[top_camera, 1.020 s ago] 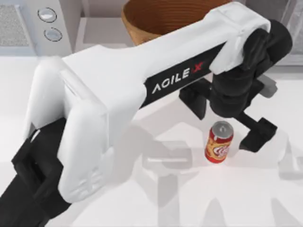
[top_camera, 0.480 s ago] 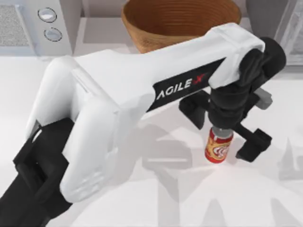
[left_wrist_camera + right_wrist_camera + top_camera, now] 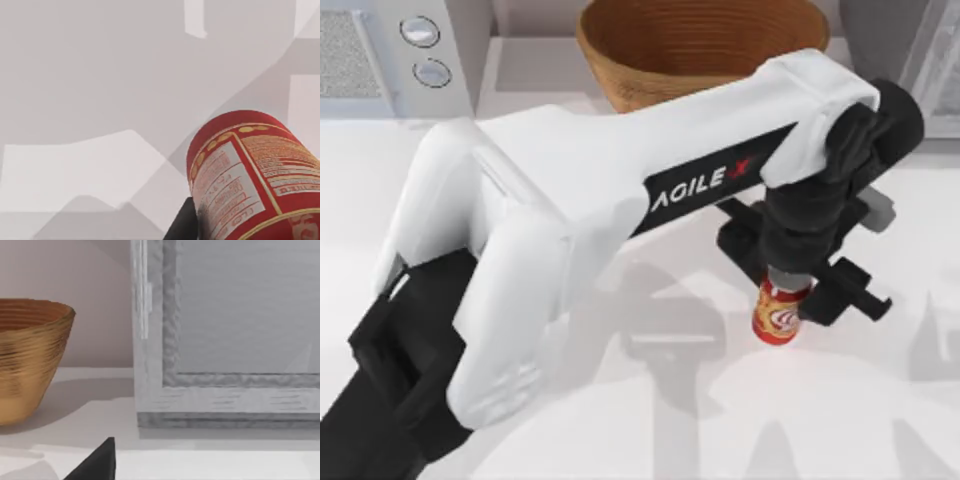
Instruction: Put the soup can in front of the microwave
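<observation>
White table lies beneath my left pincer, its 2 fingers pinching the can between them.

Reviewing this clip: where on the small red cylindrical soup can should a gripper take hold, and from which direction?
Grip the small red cylindrical soup can across its round side wall near the top, descending from above. It stands upright on the white table with open space all round, so the fingers fit either side. The left gripper is already placed that way.
</observation>
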Robot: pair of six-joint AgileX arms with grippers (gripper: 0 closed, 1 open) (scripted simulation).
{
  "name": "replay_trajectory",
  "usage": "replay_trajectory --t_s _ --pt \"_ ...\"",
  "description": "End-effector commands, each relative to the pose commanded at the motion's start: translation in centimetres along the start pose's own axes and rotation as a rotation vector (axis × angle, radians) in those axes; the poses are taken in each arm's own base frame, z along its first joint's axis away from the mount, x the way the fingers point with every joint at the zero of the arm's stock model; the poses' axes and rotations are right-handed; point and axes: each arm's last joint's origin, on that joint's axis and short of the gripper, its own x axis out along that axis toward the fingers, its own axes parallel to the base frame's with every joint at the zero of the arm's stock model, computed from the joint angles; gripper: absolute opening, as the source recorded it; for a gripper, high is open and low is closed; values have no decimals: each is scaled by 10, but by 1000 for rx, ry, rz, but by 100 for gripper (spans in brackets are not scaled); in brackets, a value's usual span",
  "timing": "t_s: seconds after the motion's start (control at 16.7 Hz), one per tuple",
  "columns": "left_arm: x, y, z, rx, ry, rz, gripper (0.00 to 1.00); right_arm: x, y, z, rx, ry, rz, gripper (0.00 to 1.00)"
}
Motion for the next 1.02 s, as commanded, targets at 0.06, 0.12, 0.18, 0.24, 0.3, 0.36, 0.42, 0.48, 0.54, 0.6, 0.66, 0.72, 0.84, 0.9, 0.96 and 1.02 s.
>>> replay_trajectory --t_s 0.06,0.12,0.18,0.24,0.3,0.36,0.42,0.48,0.54,0.6,0.66,0.72,0.84,0.9,0.96,1.02 --pt "0 0 0 0 0 0 25 0 0 0 0 0 0 100" --pt "0 0 0 0 0 0 17 0 0 0 0 0 0 100" --pt "0 0 0 0 0 0 10 0 0 0 0 0 0 100" --pt "0 0 0 0 0 0 2 0 0 0 0 0 0 100" --pt "0 0 0 0 0 0 0 0 0 0 0 0 0 100" --pt "0 0 0 0 0 0 0 0 0 0 0 0 0 100" --pt "0 0 0 0 0 0 0 0 0 0 0 0 0 100" --pt "0 0 0 0 0 0 0 0 0 0 0 0 0 100" --pt "0 0 0 0 0 0 0 0 0 0 0 0 0 100" --pt "0 0 0 0 0 0 0 0 0 0 0 0 0 100" --pt "0 0 0 0 0 0 0 0 0 0 0 0 0 100" --pt "0 0 0 0 0 0 0 0 0 0 0 0 0 100" --pt "0 0 0 1 1 0 0 0 0 0 0 0 0 100" --pt "-2 -1 1 2 7 0 0 0 0 0 0 0 0 100" --pt "-6 -1 1 2 9 0 0 0 0 0 0 0 0 100" --pt "-13 -1 2 2 6 0 0 0 0 0 0 0 0 100"
